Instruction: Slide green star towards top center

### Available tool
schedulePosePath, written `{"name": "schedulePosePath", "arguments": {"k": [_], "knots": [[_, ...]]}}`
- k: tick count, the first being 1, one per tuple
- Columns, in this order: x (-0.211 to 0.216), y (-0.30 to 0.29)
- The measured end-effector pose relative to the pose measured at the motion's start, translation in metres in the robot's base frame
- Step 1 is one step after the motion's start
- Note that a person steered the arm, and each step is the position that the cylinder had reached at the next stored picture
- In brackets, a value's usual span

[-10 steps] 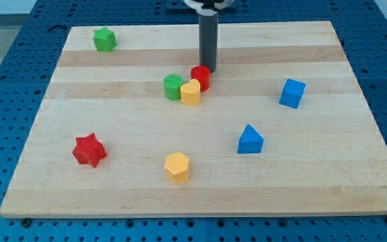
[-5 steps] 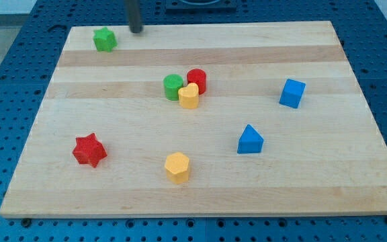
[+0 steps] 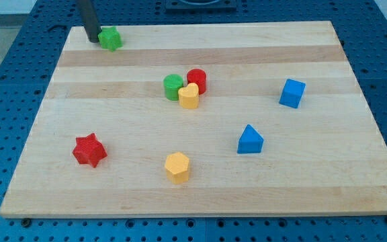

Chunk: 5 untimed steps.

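The green star (image 3: 111,38) lies near the board's top left corner. My tip (image 3: 93,41) stands right against the star's left side, touching it or nearly so. The dark rod runs up out of the view's top edge.
A green cylinder (image 3: 173,87), a red cylinder (image 3: 197,80) and a yellow heart block (image 3: 189,97) cluster mid-board. A blue cube (image 3: 292,93) sits at the right, a blue triangle (image 3: 250,140) lower right, a yellow hexagon (image 3: 177,167) at bottom centre, a red star (image 3: 89,150) at lower left.
My tip went from beside the red cylinder up to the top edge, then round to the green star's left side. The star has shifted slightly right.
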<state>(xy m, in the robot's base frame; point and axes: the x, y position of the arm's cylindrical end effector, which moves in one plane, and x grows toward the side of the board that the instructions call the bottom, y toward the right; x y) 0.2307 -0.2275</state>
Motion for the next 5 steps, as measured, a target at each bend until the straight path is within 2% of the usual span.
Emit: {"name": "schedulePosePath", "arguments": {"k": [2, 3, 5], "knots": [[0.002, 0.077], [-0.008, 0.087], [-0.008, 0.157]]}}
